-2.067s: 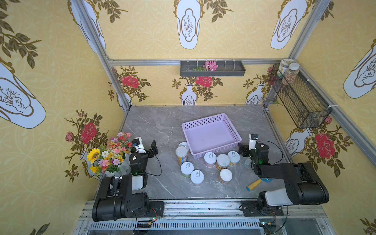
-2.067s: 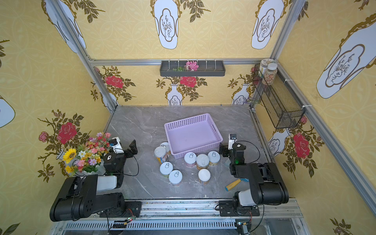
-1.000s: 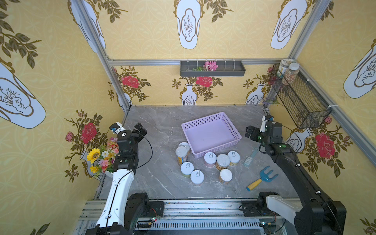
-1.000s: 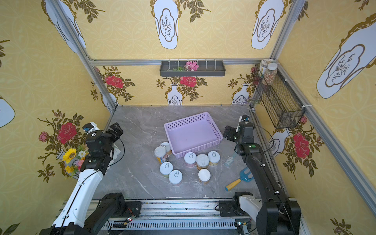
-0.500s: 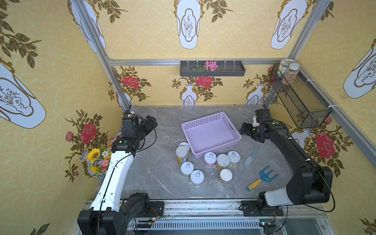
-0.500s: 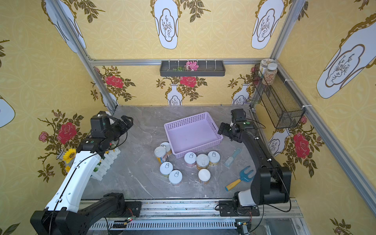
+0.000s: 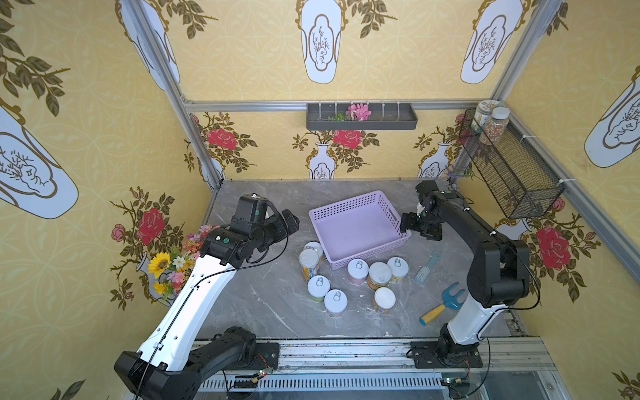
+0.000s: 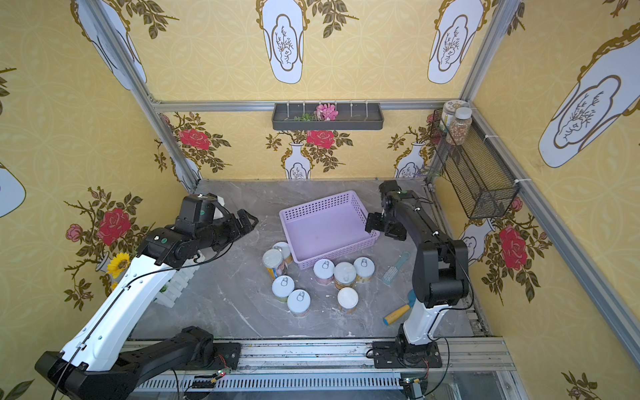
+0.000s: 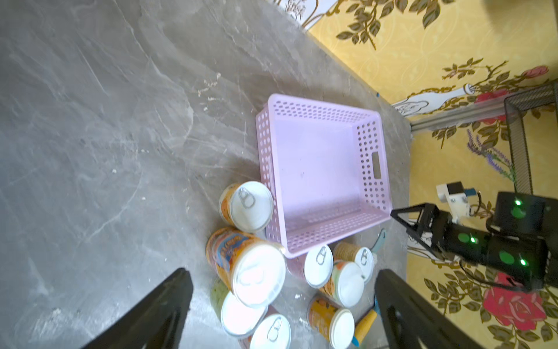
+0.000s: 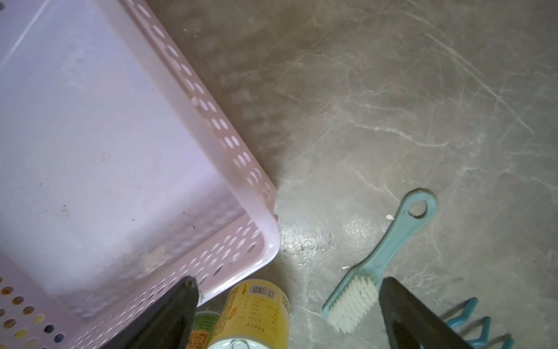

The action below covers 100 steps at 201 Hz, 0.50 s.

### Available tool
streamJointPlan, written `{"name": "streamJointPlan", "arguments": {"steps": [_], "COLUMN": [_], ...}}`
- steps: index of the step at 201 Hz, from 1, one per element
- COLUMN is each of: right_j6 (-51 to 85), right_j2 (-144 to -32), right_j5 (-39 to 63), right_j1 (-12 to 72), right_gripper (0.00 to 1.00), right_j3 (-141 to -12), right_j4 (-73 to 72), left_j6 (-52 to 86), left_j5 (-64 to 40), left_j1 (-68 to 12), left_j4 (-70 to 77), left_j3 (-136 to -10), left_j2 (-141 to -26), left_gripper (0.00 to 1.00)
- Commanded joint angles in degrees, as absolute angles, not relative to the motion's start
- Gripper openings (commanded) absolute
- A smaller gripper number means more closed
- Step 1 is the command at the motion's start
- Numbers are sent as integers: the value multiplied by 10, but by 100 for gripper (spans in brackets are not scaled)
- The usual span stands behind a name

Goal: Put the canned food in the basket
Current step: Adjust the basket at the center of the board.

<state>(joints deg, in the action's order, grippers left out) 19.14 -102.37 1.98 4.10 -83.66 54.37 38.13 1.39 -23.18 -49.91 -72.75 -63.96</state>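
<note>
The canned food (image 7: 379, 275) stands clustered on the table (image 7: 263, 304) just beside the empty basket (image 7: 370, 252), both pairs of jaws wide and empty, so I'd come down squarely on an outer tin (image 7: 384, 298), clear of neighbours.

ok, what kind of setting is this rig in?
Probably a staged robot test booth, not a real home: floral wallpaper on an aluminium frame, a left arm and right arm mounted on a rail along a marble-look table, cans and a basket as props.
</note>
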Motion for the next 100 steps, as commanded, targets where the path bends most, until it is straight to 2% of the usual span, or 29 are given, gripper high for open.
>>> {"name": "streamJointPlan", "arguments": {"steps": [1,66,100], "right_j6": [155,115,88], "right_j2": [-1058,-1120,-1122], "right_j5": [75,116,103], "right_j1": [41,46,89], "right_gripper": [97,97,97], "right_j3": [-862,-902,-891], "right_j4": [559,553,552], "left_j6": [404,430,435], "left_j5": [26,24,27], "left_j1": [-257,-309,-338], "left_j4": [-569,-561,-551], "left_j3": [-742,-725,-721], "left_j2": [-646,-660,-683], "left_gripper": [100,100,100]}}
